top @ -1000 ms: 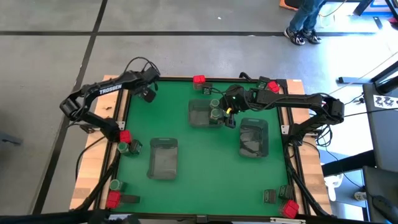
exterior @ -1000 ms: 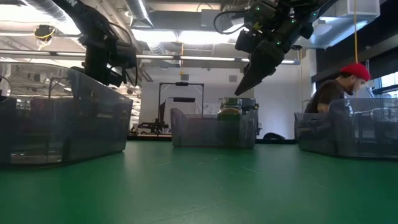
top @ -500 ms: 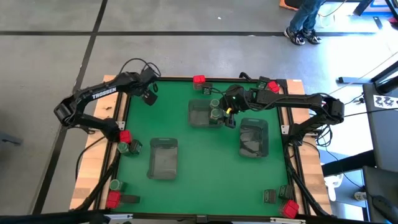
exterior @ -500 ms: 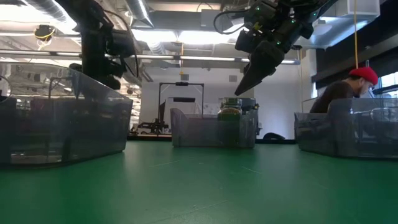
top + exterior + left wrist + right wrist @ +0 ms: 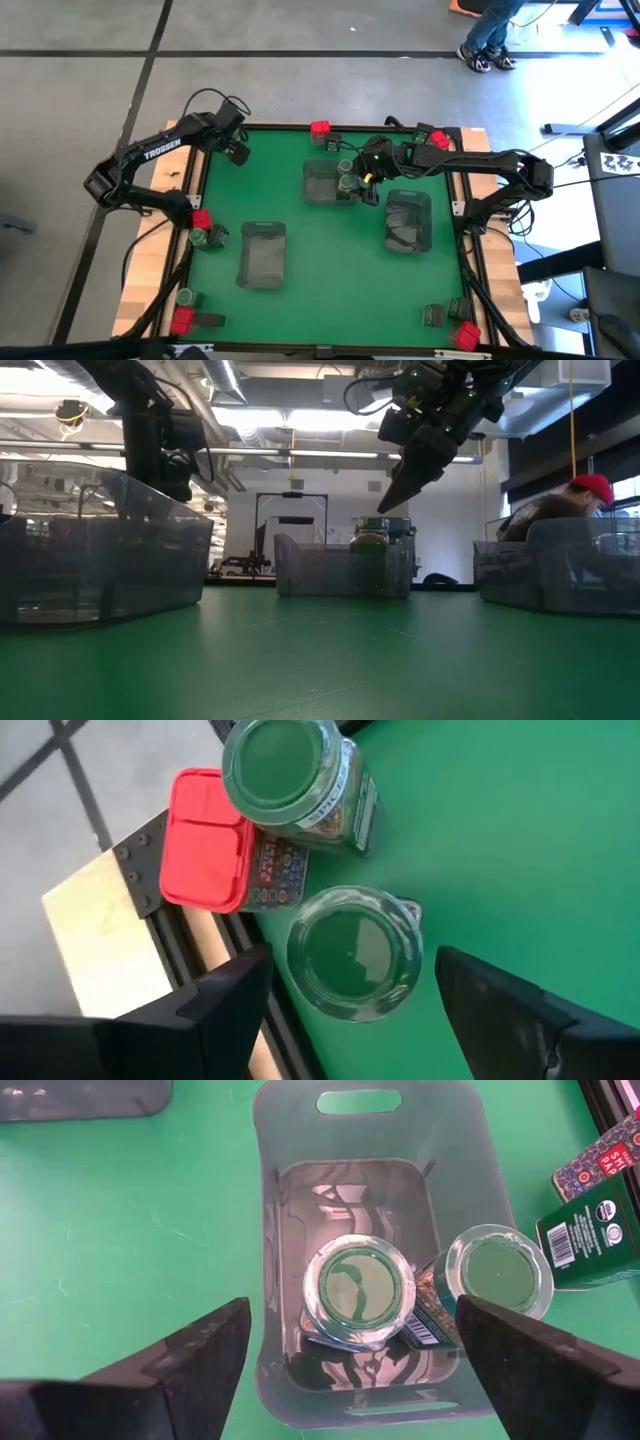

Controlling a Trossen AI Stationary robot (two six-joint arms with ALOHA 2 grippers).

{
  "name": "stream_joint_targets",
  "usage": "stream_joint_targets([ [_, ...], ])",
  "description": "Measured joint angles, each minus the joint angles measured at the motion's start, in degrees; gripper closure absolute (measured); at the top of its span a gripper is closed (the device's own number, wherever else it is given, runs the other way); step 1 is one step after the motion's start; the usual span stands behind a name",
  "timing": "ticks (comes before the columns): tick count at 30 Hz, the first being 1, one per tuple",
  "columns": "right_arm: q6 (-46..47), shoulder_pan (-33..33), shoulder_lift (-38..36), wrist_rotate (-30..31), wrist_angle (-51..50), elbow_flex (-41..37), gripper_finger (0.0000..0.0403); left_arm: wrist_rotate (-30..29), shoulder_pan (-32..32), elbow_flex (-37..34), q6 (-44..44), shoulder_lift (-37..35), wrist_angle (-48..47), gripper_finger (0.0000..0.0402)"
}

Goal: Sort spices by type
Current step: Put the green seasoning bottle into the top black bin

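My left gripper (image 5: 237, 152) is at the table's far left, part open above a round grey-green jar (image 5: 355, 955). Just beyond that jar, a second jar (image 5: 285, 770) and a red box (image 5: 205, 840) stand by the table's black rim; my arm hides them in the high view. My right gripper (image 5: 368, 185) hangs open over the far middle tray (image 5: 315, 180), touching nothing. That tray (image 5: 360, 1100) holds two jars. Just outside it stand a dark tin (image 5: 590, 1230) and a red box (image 5: 605, 1165). My left gripper hangs above the jar's lid, its two fingers apart. The fingers come steeply down from above. The lid faces up toward the wrist. The jar is still on the table.
Two more grey trays stand at the near left (image 5: 263, 253) and right of middle (image 5: 408, 222). Small groups of spices sit at the left edge (image 5: 201, 219) and the near corners (image 5: 181, 320) (image 5: 467, 335). A person in a red cap (image 5: 585, 488) is behind the table.
My left arm has drawn its elbow back beyond the table's left edge. Its hand has risen a little and tipped, while the gripper has stayed over the far left. The person in the red cap has bent lower.
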Motion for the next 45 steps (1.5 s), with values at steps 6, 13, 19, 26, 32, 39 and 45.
stream_joint_targets([
  [6, 0.00, 0.00, 0.00, 0.00, 0.00, 0.00, 0.0052, 3.01, -0.08, -0.01, 0.03, 0.29, -0.18, 0.0124],
  [13, 0.00, 0.00, 0.00, 0.00, 0.02, 0.00, 0.0052, 4.49, -0.08, -0.02, 1.30, 3.55, 0.06, 0.0124],
  [19, 0.01, 0.00, 0.00, 0.00, 0.00, 0.00, 0.0052, 4.52, -0.08, -0.03, 1.69, 5.63, 0.73, 0.0142],
  [26, -0.07, 0.00, 0.00, 0.00, 0.00, 0.00, 0.0052, 6.67, -0.09, 0.02, 4.15, 5.73, 1.89, 0.0209],
  [32, -0.02, 0.00, 0.00, 0.00, -0.02, 0.00, 0.0052, 7.13, -2.96, 0.16, 7.93, 5.15, 1.49, 0.0209],
  [39, -0.02, 0.00, 0.00, 0.00, -0.04, 0.00, 0.0052, 7.27, -11.15, 5.67, 8.46, 3.48, 1.07, 0.0203],
  [45, 0.02, 0.00, 0.00, 0.00, -0.17, 0.00, 0.0052, 7.25, -18.25, 11.59, 10.30, 3.43, 1.92, 0.0201],
])
